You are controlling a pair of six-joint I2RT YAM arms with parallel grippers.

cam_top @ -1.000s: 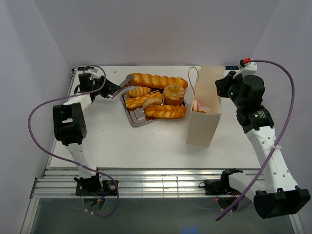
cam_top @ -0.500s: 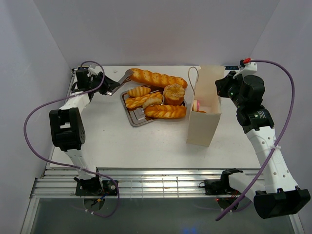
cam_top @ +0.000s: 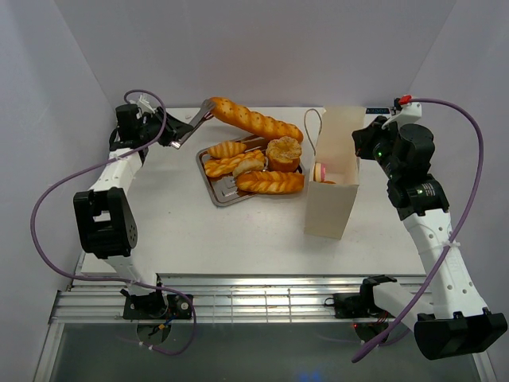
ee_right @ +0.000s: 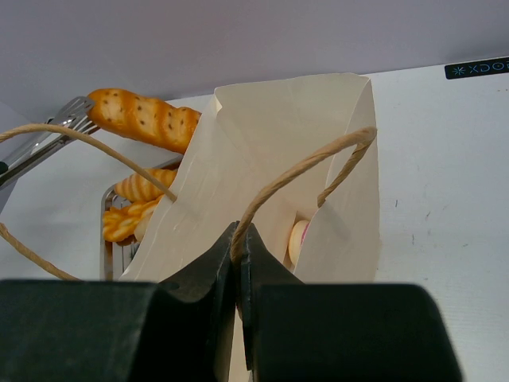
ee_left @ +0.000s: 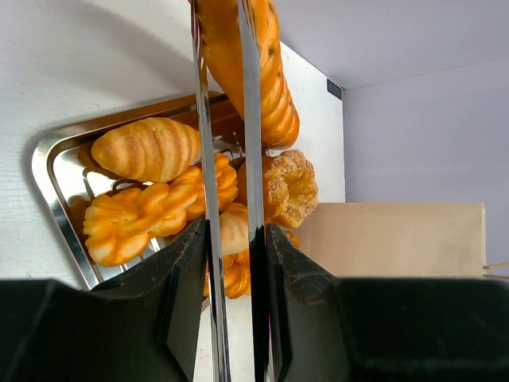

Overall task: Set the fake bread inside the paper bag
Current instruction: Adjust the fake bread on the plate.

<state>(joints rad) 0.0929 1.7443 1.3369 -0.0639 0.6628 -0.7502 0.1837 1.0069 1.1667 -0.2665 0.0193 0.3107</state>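
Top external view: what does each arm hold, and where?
Left jaws: metal tongs, around both arms, clamping the baguette at its end. Right jaws: paper bag, by its string handle.

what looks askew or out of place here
The long baguette hangs tilted: the tongs in the left gripper pinch only one end, held high, while the other end sits low by the tray. An end grip on so long a piece looks shaky. Nothing spilled or damaged.
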